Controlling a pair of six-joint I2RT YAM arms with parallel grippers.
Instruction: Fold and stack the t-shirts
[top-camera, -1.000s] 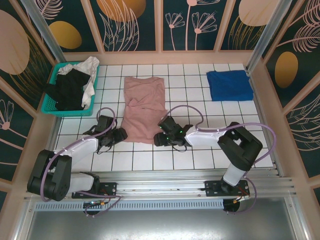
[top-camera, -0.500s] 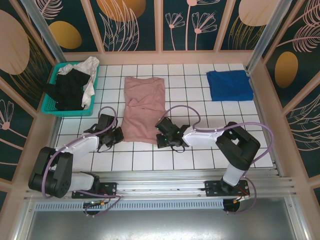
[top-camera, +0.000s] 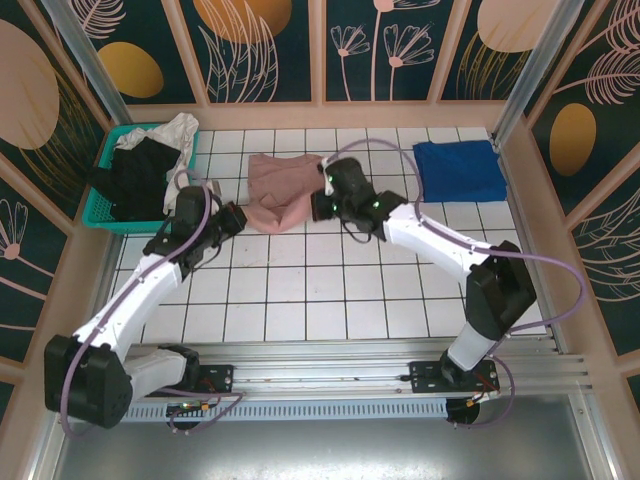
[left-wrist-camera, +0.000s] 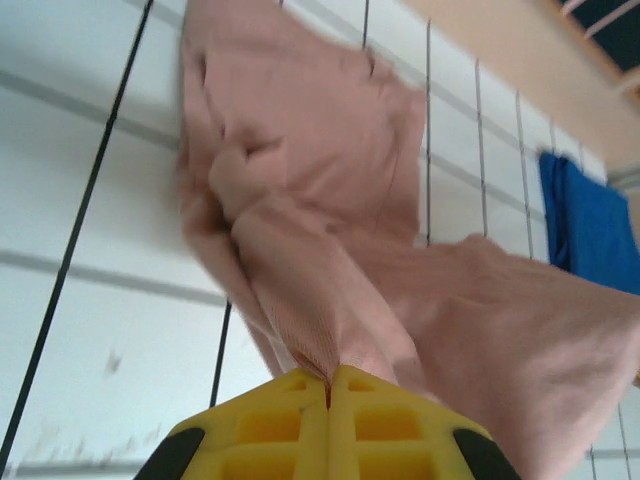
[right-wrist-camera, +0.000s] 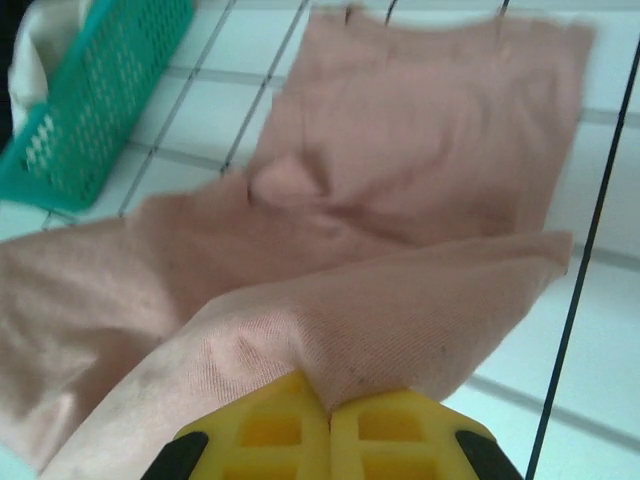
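**Pink t-shirt doubled over, pinched at both near corners**

We see it at the far middle of the desk, its far part flat on the tiles and its near part raised and folded toward the back. The raised edge runs left to right between our tools. The left tool is pressed together on one corner, and the right tool on the other. A blue t-shirt lies folded at far right. A black tee and a white tee sit in the teal basket at far left.
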